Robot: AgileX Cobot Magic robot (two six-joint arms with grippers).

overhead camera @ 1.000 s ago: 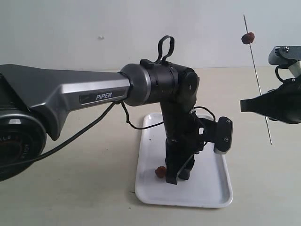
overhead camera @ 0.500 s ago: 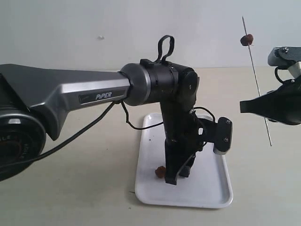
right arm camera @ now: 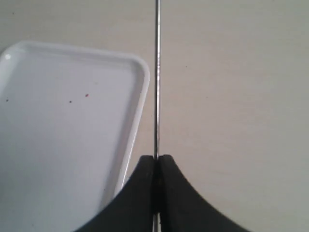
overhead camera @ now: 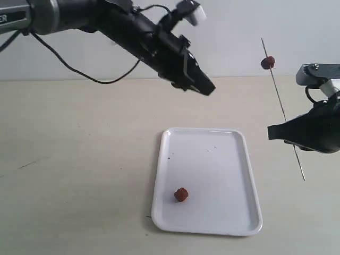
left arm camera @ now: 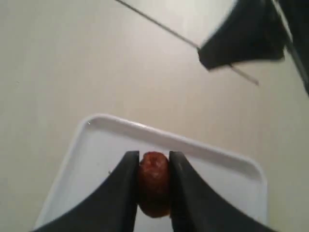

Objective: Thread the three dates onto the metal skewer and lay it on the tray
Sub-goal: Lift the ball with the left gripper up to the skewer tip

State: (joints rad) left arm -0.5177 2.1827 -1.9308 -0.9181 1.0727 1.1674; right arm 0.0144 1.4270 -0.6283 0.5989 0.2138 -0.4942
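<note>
Tray (overhead camera: 212, 175), flat white rectangle with low rim, lies lower centre in the exterior view; black left gripper (overhead camera: 207, 88), upper centre, clamps one wrinkled reddish-brown date (left arm camera: 154, 186); black right gripper (overhead camera: 271, 132), right edge, pinches the thin grey metal skewer (overhead camera: 280, 101), tilted near upright; second date (overhead camera: 268, 62) sits near its top; third date (overhead camera: 181, 195) rests lower left on the tray.
</note>
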